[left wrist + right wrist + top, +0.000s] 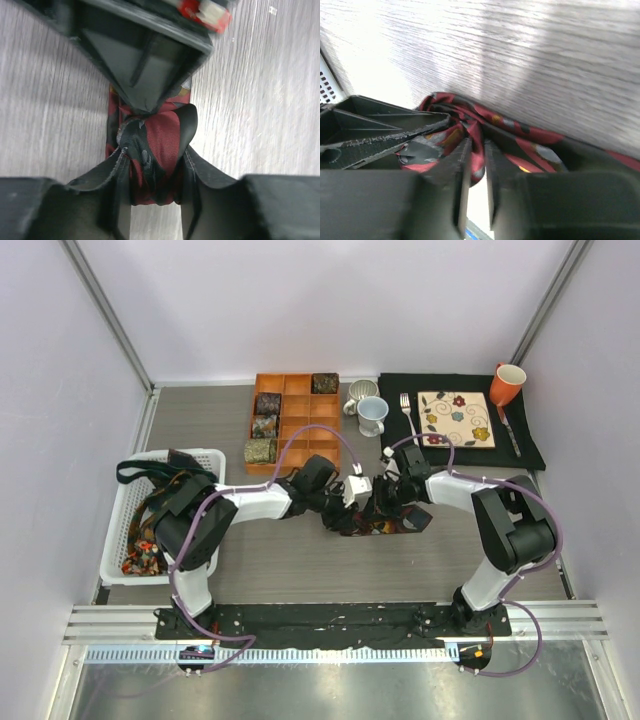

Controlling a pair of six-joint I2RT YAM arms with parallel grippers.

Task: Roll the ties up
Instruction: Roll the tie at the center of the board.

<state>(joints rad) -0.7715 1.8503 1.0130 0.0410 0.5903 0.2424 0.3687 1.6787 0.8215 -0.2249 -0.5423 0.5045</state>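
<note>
The maroon tie (165, 135) is clamped by the left hand (152, 172) at nine o'clock and the right hand (476, 150) at three; uneven pulling could unravel it.

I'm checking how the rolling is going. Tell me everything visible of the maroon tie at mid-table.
The maroon tie is ribbed, silky-looking fabric printed with dark, grey and yellow shapes. It lies on the grey wood-grain table, bunched and folded, not yet a neat roll. The left pincer grips a gathered bunch of it, and the right pincer pinches a fold from the opposite side. The arms hide its full length.
</note>
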